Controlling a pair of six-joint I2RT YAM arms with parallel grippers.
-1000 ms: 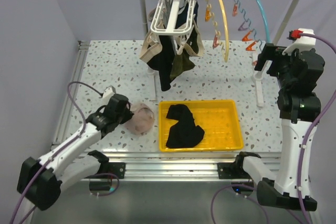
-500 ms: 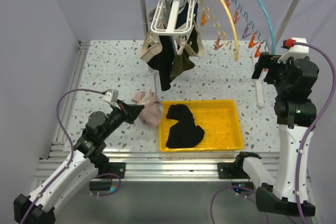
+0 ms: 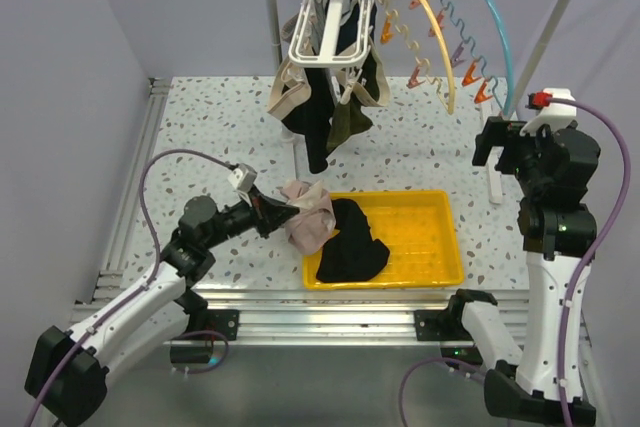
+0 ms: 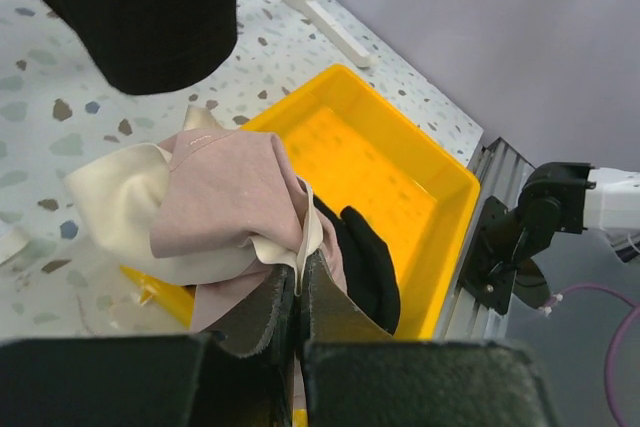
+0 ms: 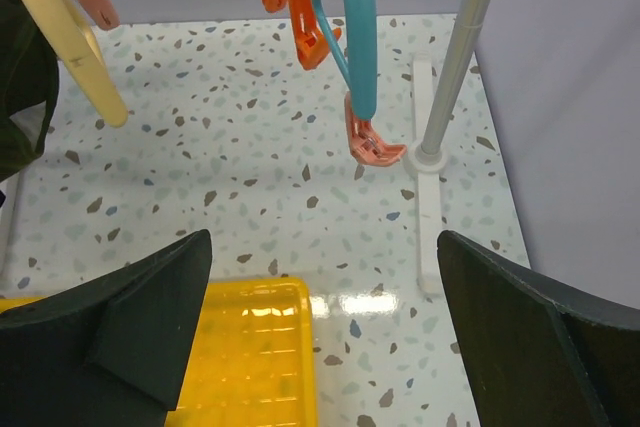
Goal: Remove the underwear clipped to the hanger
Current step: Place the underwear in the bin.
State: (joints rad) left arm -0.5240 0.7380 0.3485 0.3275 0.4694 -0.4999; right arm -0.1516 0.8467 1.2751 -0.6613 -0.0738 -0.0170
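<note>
A white clip hanger (image 3: 320, 42) hangs on the rail with black (image 3: 315, 122), beige (image 3: 285, 92) and olive (image 3: 347, 122) underwear clipped to it. My left gripper (image 3: 285, 213) (image 4: 298, 272) is shut on a pale pink-beige underwear (image 3: 310, 217) (image 4: 215, 197), held over the left rim of the yellow tray (image 3: 452, 247) (image 4: 410, 182). Another black underwear (image 3: 350, 245) (image 4: 368, 259) lies inside that tray. My right gripper (image 3: 493, 142) (image 5: 325, 239) stands open and empty, up at the right near the rack post.
A yellow curved hanger (image 3: 425, 12) and a blue one (image 3: 497, 22) with orange clips (image 5: 300, 27) hang to the right on the rail. The rack's right post (image 5: 455, 67) and its foot (image 5: 428, 197) stand beside my right gripper. The rack's left post (image 3: 272, 17) rises behind the clipped garments.
My left arm has carried the pink-beige underwear rightward from the table to the tray's left rim. The right arm has sunk slightly and turned left. The yellow hanger has swung.
</note>
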